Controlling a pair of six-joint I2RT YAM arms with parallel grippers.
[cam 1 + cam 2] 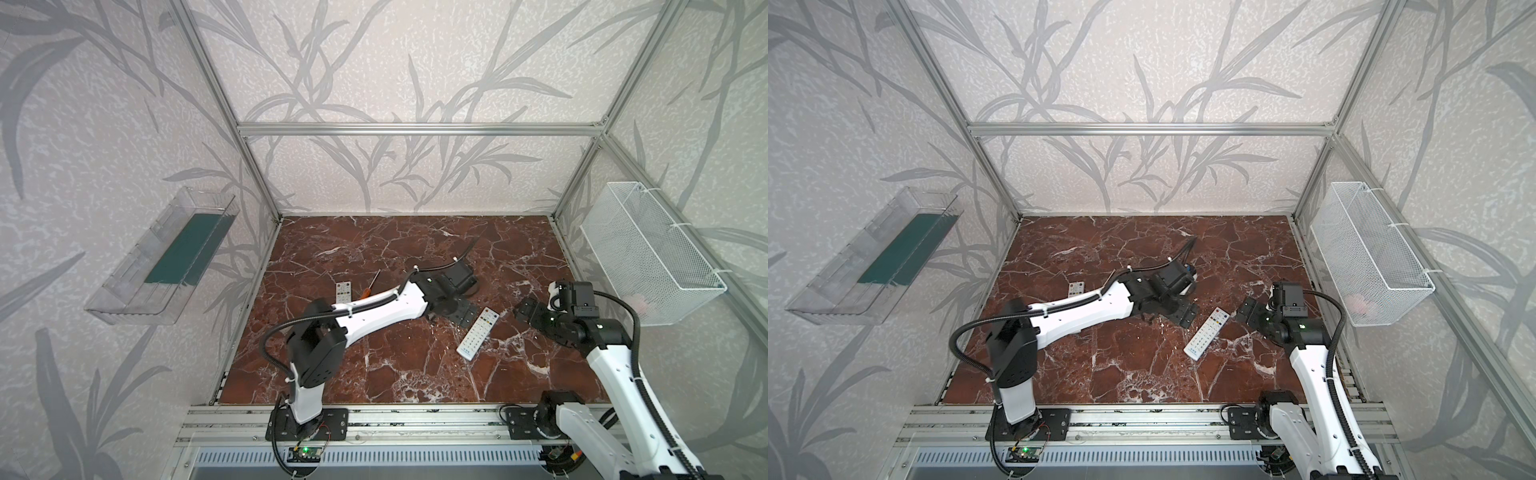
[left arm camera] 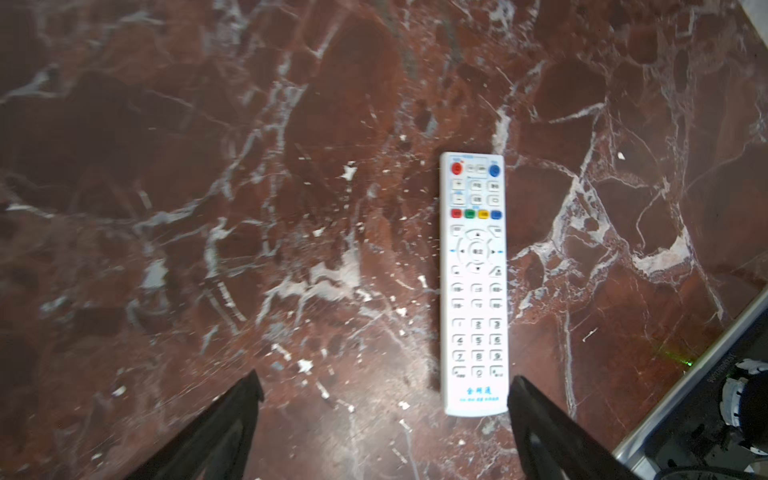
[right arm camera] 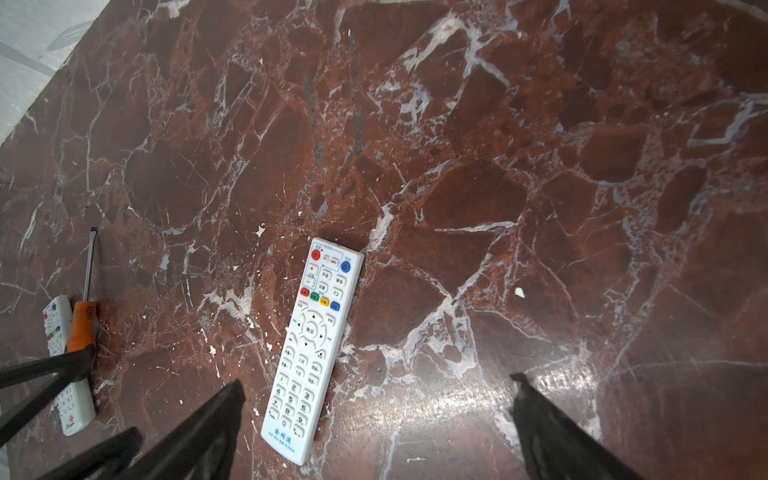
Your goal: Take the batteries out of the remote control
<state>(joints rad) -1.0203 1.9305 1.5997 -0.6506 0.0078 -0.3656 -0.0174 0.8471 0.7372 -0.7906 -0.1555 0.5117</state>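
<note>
A long white remote control (image 1: 478, 333) (image 1: 1207, 333) lies buttons-up on the marble table, right of centre. No batteries show; its back is hidden. My left gripper (image 1: 460, 318) (image 1: 1185, 313) hovers open just behind it. In the left wrist view the remote (image 2: 476, 282) runs away from the left gripper (image 2: 384, 399), its near end close inside one finger (image 2: 540, 419). My right gripper (image 1: 525, 309) (image 1: 1246, 309) hangs open to its right. In the right wrist view the remote (image 3: 311, 349) lies near one finger (image 3: 216, 419) of the right gripper (image 3: 376, 399).
A second white remote (image 1: 344, 291) (image 3: 68, 365) and an orange-handled screwdriver (image 1: 371, 286) (image 3: 83, 316) lie at the left middle, partly behind the left arm. A clear bin (image 1: 166, 257) hangs on the left wall and a white wire basket (image 1: 648, 249) on the right wall.
</note>
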